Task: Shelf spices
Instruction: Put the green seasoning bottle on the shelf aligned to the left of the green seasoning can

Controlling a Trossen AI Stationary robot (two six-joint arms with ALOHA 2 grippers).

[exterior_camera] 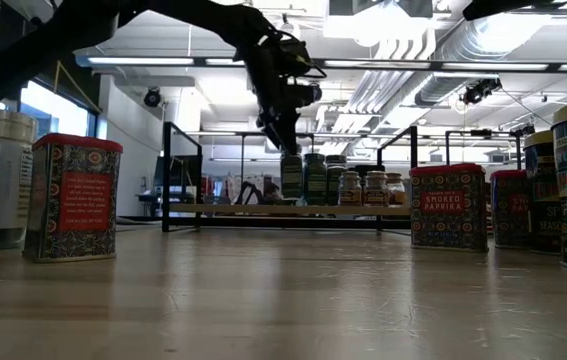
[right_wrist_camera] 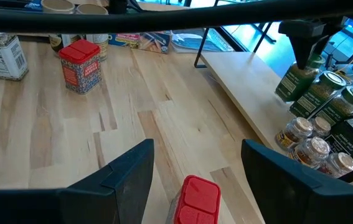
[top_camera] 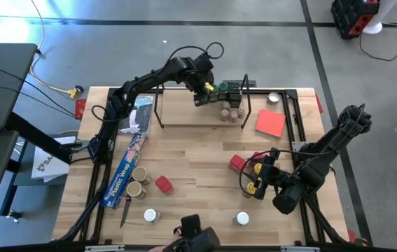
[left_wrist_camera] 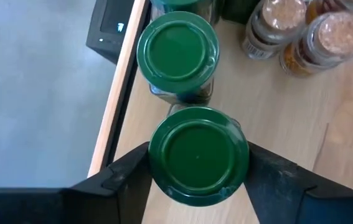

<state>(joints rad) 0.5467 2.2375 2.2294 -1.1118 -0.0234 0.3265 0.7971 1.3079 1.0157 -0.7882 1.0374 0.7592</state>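
Observation:
My left gripper (top_camera: 205, 94) reaches over the far end of the table to the light-wood shelf (top_camera: 191, 115) and is part open around a green-lidded spice jar (left_wrist_camera: 198, 155). In the low view this jar (exterior_camera: 291, 178) stands upright at the shelf board (exterior_camera: 263, 210), at the left end of a row of jars. A second green-lidded jar (left_wrist_camera: 177, 53) stands right beside it. My right gripper (right_wrist_camera: 198, 168) is open near the table's right side, over a red boxy tin (right_wrist_camera: 198, 200) that lies between its fingers without touching them. The tin also shows in the high view (top_camera: 238, 162). My left gripper straddles the jar at its green lid (left_wrist_camera: 164, 163), one finger on each opposite side of the rim. The fingers come from above, pointing down. The jar is upright; its base rests on the shelf board.
Several jars (top_camera: 232, 110) stand grouped at the shelf's right end. A red square sheet (top_camera: 270, 123) lies to their right. A long blue wrap box (top_camera: 124, 171), tan-lidded jars (top_camera: 138, 182), a red tin (top_camera: 163, 184) and a white-lidded jar (top_camera: 150, 215) sit at the near left.

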